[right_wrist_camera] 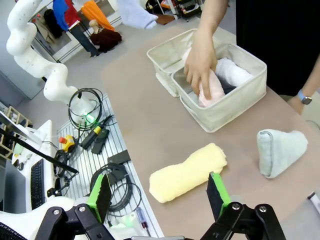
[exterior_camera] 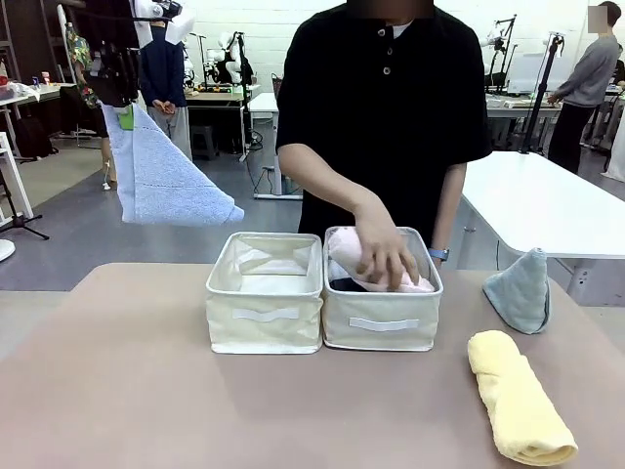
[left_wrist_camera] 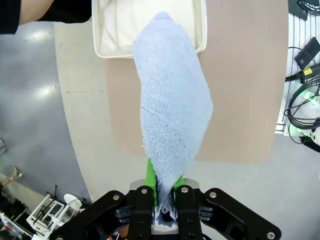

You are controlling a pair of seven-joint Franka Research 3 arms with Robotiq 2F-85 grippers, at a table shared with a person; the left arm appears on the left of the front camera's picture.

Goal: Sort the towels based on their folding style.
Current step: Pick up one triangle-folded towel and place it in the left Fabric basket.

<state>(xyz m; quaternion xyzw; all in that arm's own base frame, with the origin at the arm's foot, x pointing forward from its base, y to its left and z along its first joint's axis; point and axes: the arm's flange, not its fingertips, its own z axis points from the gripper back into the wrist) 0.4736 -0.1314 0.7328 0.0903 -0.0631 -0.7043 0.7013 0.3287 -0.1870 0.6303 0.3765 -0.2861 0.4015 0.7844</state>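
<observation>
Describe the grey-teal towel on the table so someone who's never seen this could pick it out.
On the brown table, look past the right-hand cream bin toward the table's right edge. The grey-teal towel sits there, on the far side of the yellow towel. Unlike that long yellow roll, it is folded into a pointed cone.

pink towel (exterior_camera: 344, 246) half under a hand (exterior_camera: 386, 256), dark towel (exterior_camera: 347, 284) beneath mostly hidden, blue towel (left_wrist_camera: 172, 110) tip buried in left claw (left_wrist_camera: 162, 186), its body masking a bin (left_wrist_camera: 112, 52) cut by the top edge
</observation>
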